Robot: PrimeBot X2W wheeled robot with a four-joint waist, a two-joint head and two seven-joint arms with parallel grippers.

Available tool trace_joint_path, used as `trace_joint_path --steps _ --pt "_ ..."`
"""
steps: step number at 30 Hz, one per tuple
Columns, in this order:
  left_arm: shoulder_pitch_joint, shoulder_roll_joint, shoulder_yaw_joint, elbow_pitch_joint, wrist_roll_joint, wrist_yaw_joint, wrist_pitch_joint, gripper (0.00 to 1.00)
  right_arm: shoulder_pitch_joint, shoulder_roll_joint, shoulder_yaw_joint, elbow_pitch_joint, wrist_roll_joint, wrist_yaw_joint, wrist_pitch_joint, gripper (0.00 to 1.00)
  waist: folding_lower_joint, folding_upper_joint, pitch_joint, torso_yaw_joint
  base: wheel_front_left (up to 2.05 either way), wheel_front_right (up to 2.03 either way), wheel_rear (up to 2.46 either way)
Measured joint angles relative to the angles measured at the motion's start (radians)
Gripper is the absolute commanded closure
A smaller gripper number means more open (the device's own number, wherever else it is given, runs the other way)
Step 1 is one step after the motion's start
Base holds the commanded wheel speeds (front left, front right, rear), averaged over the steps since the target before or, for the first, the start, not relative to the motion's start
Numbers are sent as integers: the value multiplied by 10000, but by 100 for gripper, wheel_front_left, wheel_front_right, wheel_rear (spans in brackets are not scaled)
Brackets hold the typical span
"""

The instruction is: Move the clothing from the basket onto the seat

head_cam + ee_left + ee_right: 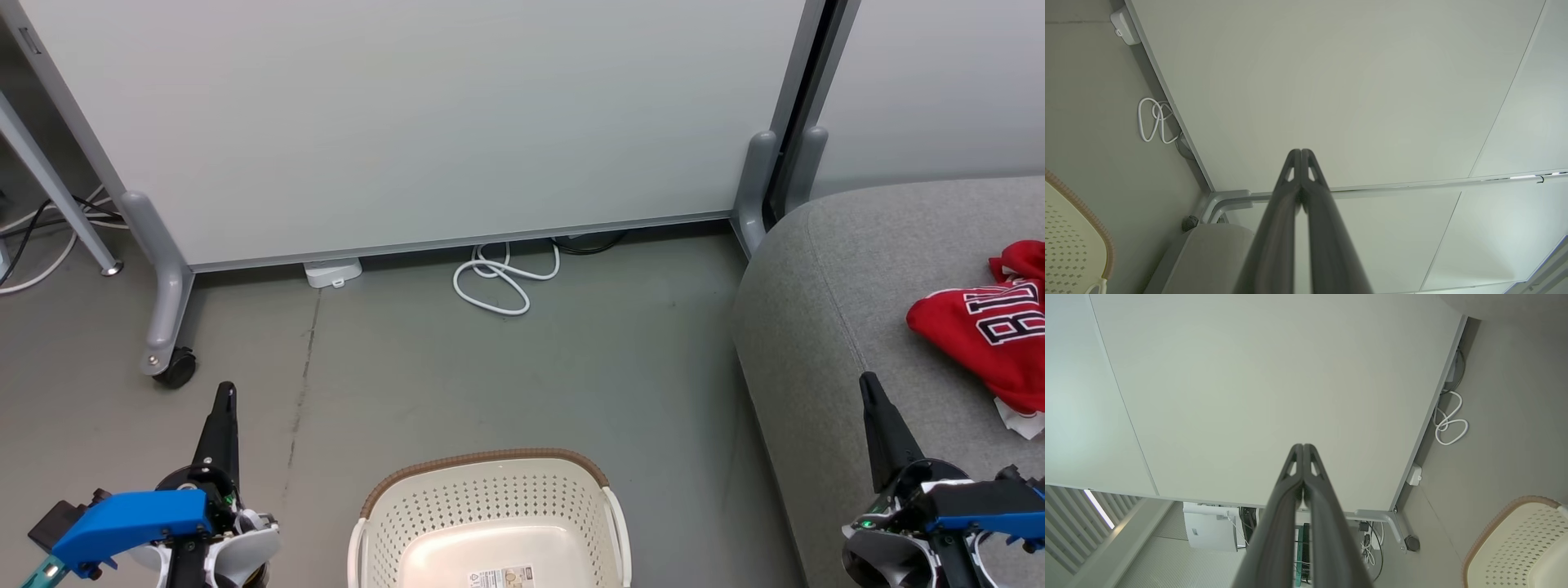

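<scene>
The cream-white perforated basket (490,514) with a brown rim stands on the floor at the bottom centre, with nothing inside but a label on its bottom. Red clothing (992,327) with black-and-white lettering lies on the grey seat (824,310) at the right edge. My left gripper (224,392) is at the lower left, left of the basket, shut and holding nothing. Over the seat's front, my right gripper (867,382) is also shut and holds nothing. Both wrist views show the fingertips (1300,152) (1303,447) pressed together, with a basket corner (1069,241) (1515,547) at the edge.
A pale partition panel (408,122) on grey wheeled legs (167,327) stands across the floor ahead. A coiled white cable (502,282) and a small white box (333,272) lie at its base. More cables run at the far left (33,237).
</scene>
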State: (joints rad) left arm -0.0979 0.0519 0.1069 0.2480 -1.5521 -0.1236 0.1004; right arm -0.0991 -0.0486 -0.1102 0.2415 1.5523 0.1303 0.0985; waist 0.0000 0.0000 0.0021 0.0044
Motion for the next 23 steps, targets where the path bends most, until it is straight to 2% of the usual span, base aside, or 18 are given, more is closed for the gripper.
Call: trace_joint_path --steps 9,23 --pt "-43 -10 71 -4 -593 -23 138 100 -22 0 -35 29 581 0 159 100 0 1 10 -44 0 0 0" --pt "-58 -12 73 -6 -594 -61 138 100 -44 0 -36 31 593 0 161 100 0 0 10 -45 0 0 0"
